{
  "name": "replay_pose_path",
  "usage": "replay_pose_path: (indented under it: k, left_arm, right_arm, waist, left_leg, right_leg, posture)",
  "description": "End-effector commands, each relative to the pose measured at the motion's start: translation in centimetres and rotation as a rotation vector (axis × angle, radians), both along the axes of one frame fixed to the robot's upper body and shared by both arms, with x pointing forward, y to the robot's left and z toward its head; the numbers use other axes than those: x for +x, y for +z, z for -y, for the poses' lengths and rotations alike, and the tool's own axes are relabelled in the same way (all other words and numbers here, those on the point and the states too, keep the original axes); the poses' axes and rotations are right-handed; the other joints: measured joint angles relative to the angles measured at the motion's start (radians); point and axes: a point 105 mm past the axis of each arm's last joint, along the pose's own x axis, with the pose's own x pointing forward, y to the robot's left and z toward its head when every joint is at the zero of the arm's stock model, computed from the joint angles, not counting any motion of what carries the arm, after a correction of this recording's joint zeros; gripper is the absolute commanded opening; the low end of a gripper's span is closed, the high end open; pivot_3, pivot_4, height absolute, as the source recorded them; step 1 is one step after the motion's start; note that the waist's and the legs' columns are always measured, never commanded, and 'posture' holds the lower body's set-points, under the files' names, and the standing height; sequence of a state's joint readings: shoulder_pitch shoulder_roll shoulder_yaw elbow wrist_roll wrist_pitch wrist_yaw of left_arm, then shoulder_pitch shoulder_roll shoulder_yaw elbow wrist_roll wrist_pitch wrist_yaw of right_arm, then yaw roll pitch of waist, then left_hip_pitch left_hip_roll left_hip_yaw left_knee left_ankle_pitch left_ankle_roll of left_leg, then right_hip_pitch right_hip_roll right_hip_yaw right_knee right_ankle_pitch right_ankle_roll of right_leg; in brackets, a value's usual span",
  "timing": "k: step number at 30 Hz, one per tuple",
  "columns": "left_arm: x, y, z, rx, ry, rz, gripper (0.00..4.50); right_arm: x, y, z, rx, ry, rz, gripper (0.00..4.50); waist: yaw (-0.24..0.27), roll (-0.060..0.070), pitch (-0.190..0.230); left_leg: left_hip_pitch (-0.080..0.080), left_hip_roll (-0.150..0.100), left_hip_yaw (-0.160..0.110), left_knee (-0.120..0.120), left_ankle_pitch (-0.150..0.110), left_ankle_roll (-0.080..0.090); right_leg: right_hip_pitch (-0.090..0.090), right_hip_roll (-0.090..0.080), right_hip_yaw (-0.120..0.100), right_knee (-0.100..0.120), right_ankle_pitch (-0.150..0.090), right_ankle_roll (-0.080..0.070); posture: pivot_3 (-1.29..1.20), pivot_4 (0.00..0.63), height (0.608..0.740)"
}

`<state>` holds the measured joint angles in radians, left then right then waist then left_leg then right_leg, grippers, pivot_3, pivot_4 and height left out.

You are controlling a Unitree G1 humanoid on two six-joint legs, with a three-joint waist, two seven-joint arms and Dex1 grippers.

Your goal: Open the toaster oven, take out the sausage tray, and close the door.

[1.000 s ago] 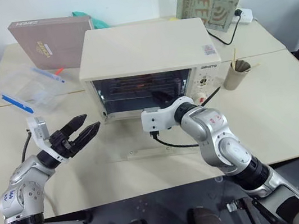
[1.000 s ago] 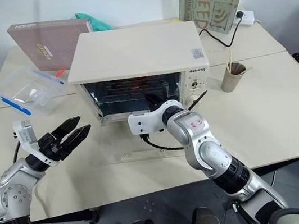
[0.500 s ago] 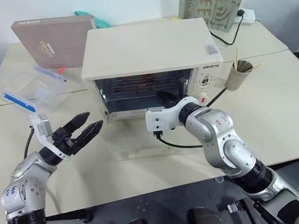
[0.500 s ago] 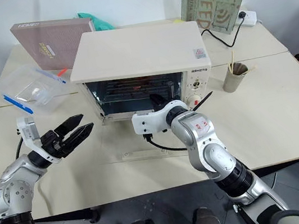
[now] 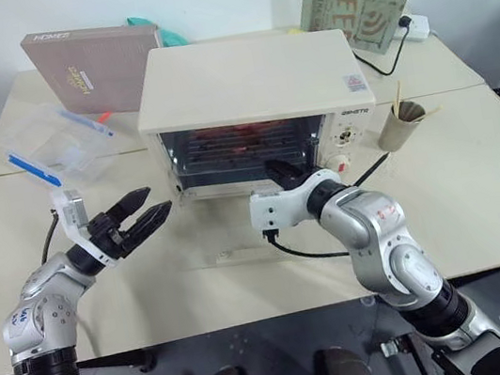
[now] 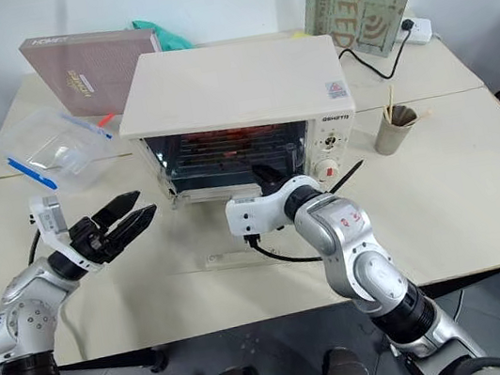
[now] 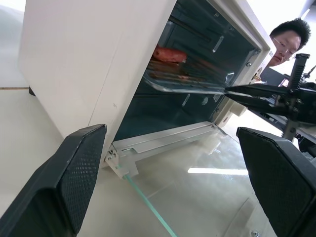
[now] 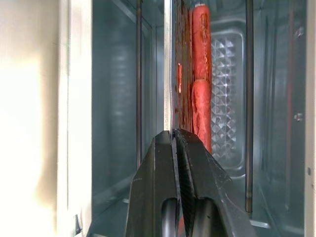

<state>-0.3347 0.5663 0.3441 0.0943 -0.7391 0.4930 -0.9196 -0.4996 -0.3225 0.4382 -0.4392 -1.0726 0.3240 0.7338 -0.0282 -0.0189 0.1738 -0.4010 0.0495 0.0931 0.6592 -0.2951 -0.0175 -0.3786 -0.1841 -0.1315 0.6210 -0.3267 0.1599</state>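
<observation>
Door (image 5: 239,237) is down flat on the tabletop (image 5: 476,171), right hand (image 8: 173,136) pinched on the sausage tray (image 7: 190,83) edge inside the toaster oven (image 5: 247,78), left hand (image 5: 145,218) wide near the left.

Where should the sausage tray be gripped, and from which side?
Grip the thin front rim of the sausage tray, coming from the open front of the toaster oven. The tray lies level on its rack, rim facing outward. The right gripper is already shut on that edge.
</observation>
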Motion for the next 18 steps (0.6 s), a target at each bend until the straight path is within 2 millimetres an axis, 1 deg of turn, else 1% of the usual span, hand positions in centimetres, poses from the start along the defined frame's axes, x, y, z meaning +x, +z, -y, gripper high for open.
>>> replay_pose_path:
  k: [1, 9, 12, 18]
  left_arm:
    - [0.1, 0.7, -0.2, 0.017, -0.009, 0.021, 4.5]
    - [0.5, 0.7, 0.0, 0.021, -0.024, 0.017, 4.5]
    - [0.6, 0.7, 0.1, 0.022, -0.03, 0.017, 4.5]
    - [0.7, 0.7, 0.3, 0.022, -0.035, 0.018, 4.5]
  right_arm:
    - [-1.3, 1.4, 0.5, 0.017, 0.031, 0.056, 0.13]
    - [-2.3, 1.2, 1.4, 0.008, 0.039, 0.078, 0.13]
    - [-2.2, 0.5, 1.6, -0.001, 0.031, 0.06, 0.13]
    - [-1.9, 0.0, 1.5, -0.006, 0.026, 0.049, 0.13]
  waist:
    - [0.001, 0.0, 0.0]
    - [0.001, 0.0, 0.0]
    - [0.001, 0.0, 0.0]
    - [0.0, 0.0, 0.0]
  left_leg:
    - [0.0, 0.0, 0.0, 0.0, 0.0, 0.0]
    - [0.0, 0.0, 0.0, 0.0, 0.0, 0.0]
    - [0.0, 0.0, 0.0, 0.0, 0.0, 0.0]
    - [0.0, 0.0, 0.0, 0.0, 0.0, 0.0]
  right_leg:
    - [0.0, 0.0, 0.0, 0.0, 0.0, 0.0]
    - [0.0, 0.0, 0.0, -0.001, 0.0, 0.0]
    - [0.0, 0.0, 0.0, -0.001, 0.0, 0.0]
    - [0.0, 0.0, 0.0, -0.001, 0.0, 0.0]
  posture:
    - [0.0, 0.15, 0.74]
    - [0.0, 0.15, 0.74]
    - [0.0, 0.15, 0.74]
    - [0.0, 0.15, 0.74]
